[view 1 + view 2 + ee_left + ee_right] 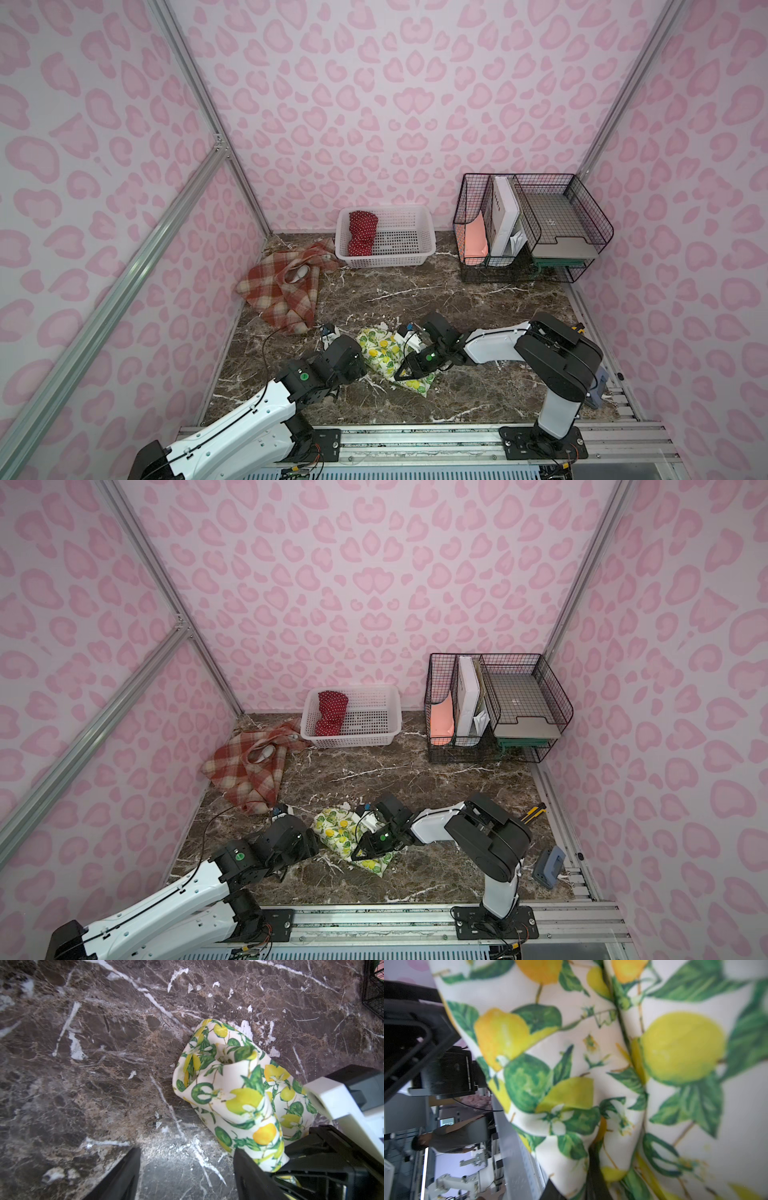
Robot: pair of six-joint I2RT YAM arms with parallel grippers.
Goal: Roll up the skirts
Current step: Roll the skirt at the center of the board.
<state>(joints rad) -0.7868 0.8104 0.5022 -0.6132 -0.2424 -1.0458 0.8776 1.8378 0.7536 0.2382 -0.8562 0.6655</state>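
- Clock on the top views: 12 = back wall, 6 = robot bases.
- Plaid skirt at 10 o'clock: thick woolly rust-and-cream check, unrolled, lying in a crumpled flat heap with the waist opening up. Its far corner is just beside the basket's left wall. Its near corner is close to the left arm's wrist.
- Left gripper at 7 o'clock: black jaws apart, bare marble between them. One finger sits right against the near end of the lemon roll; can't tell if it touches.
- Basket at 12 o'clock: white plastic lattice, rectangular, near the back wall.
- Polka-dot skirt inside the basket at its left end: thin red cloth with white dots, bundled lengthwise. The basket floor to its right is bare.
- Lemon skirt at 6 o'clock, between both wrists: smooth thin white-yellow print in a loose lumpy roll, lying diagonally. The left wrist view shows its open spiral end.
- Right gripper at 6 o'clock: jaws closed on a fold at the roll's near edge. That cloth fills the right wrist view.
- Wire organiser at 2 o'clock: black grid with upright slots and trays, holding papers.
- Marble tabletop: dark brown with white veins, glossy, hard. An open band runs across the centre from 9 to 3 o'clock, between the basket and the lemon roll.
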